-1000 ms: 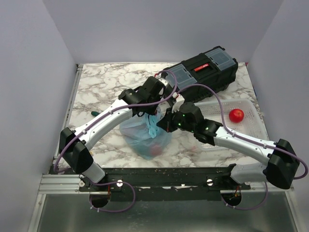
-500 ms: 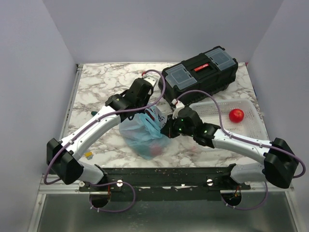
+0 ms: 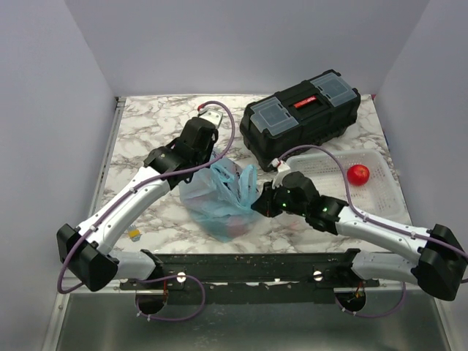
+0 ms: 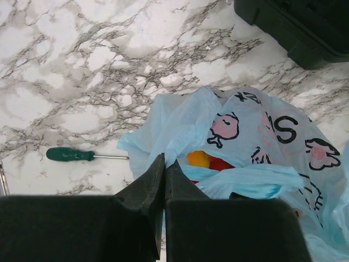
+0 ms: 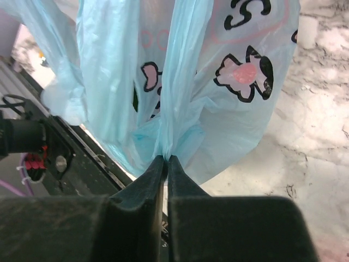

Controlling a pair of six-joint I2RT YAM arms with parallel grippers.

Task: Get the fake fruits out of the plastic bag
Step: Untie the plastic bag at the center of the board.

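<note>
The bag (image 3: 219, 197) lies mid-table (image 3: 146, 124), with fruits (image 4: 199, 159) inside it. A screwdriver (image 4: 71, 155) lies to its left. The toolbox (image 3: 300, 117) stands behind and to its right. The basket (image 3: 382, 194) lies before the toolbox, right of the bag, with one fruit (image 3: 357, 174) in it. The left gripper (image 4: 164, 158) meets the bag's back edge, the right gripper (image 5: 166, 159) its right side.

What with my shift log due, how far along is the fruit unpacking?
Early. Done: one red fruit lies in the white basket. In hand: the left gripper and right gripper are each shut on the plastic bag, apparently spreading its mouth. Left: an orange fruit and a red one show inside the bag, and more may be hidden.
</note>
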